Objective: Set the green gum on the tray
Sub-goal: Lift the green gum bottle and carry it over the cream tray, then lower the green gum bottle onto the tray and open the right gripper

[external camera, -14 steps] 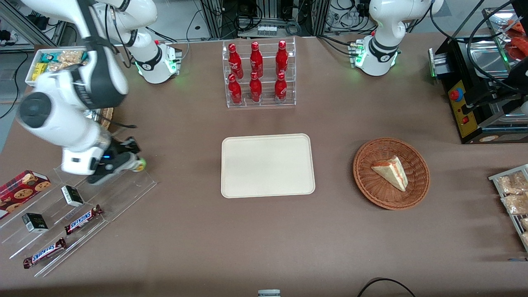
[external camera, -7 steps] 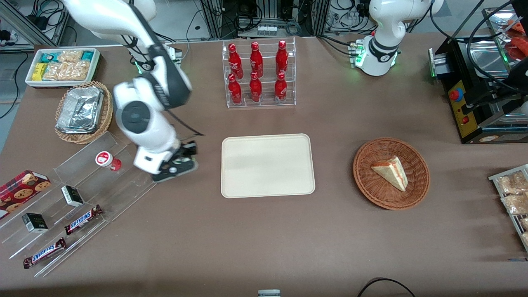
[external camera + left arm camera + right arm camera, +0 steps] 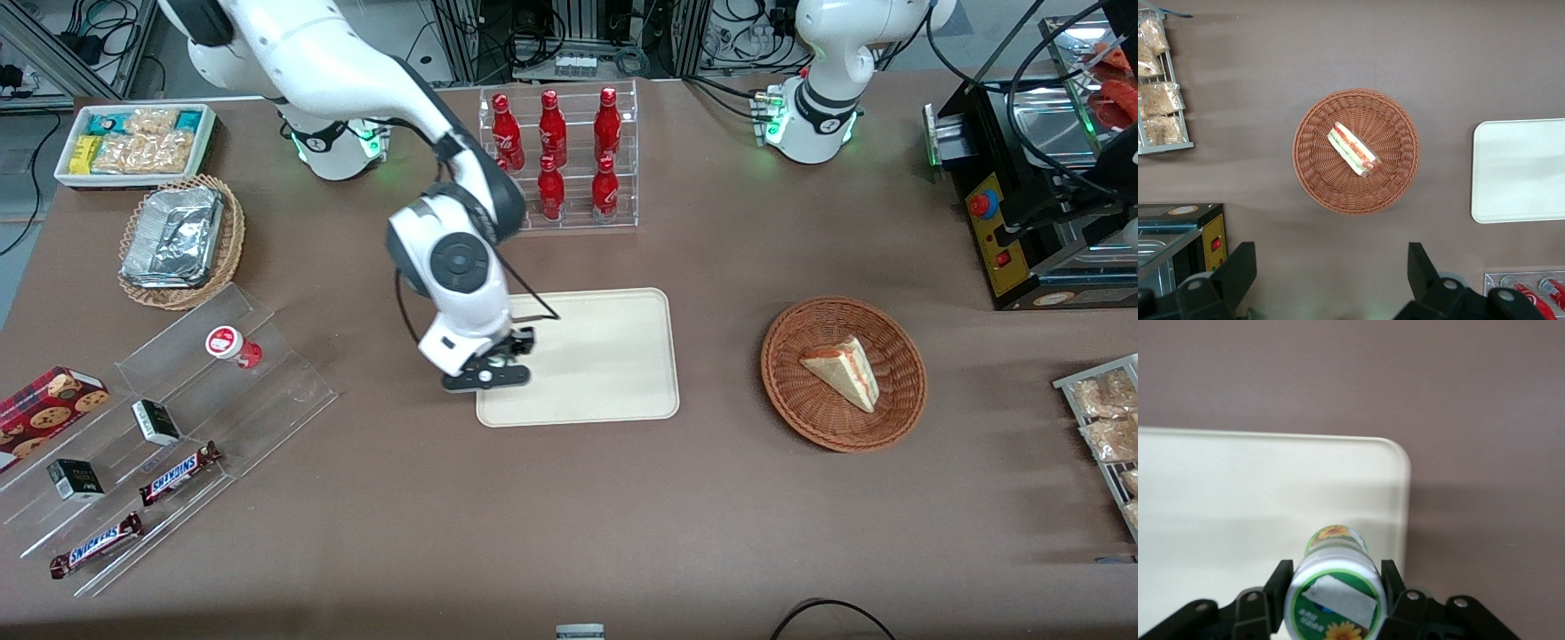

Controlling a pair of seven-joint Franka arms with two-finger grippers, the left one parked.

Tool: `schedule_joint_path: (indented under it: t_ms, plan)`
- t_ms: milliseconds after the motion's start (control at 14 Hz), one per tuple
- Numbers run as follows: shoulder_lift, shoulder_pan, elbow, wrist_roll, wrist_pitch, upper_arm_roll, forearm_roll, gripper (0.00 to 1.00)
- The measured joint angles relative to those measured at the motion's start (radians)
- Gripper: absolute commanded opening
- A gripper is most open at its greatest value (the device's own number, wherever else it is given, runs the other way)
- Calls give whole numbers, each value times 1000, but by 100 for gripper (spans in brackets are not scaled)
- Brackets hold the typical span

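Brown tabletop [image 3: 622,516] fills the scene, wide and matte. Biggest player on it is the white right arm [image 3: 356,71], reaching out from its base to the middle of the table. Next in size, the cream tray [image 3: 605,356] lies flat at the centre, and the arm's wrist hangs over the tray corner nearest the front camera, on the working arm's end. A round wicker basket [image 3: 898,356] with a wedge of sandwich [image 3: 840,372] sits well apart from the tray, toward the parked arm's end. A clear rack of red cola bottles [image 3: 556,160] stands farther from the front camera than the tray. Down to the small stuff: the gripper [image 3: 1331,593] is above that tray corner, its two fingers [image 3: 1275,587] pressed against either side of the green gum [image 3: 1333,587], holding it by the body just under the white lid. The bottle hangs above the tray, close to the rim.
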Motion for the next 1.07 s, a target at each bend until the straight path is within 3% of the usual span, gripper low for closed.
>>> schedule_joint_path:
  t_ms: [429, 929, 1000, 1071]
  plan:
    - [152, 79, 112, 165, 100, -1, 28, 0]
    - [196, 117, 125, 187, 103, -3, 28, 0]
    - [200, 118, 127, 187, 104, -4, 28, 39]
    - [201, 118, 128, 187, 104, -5, 26, 99]
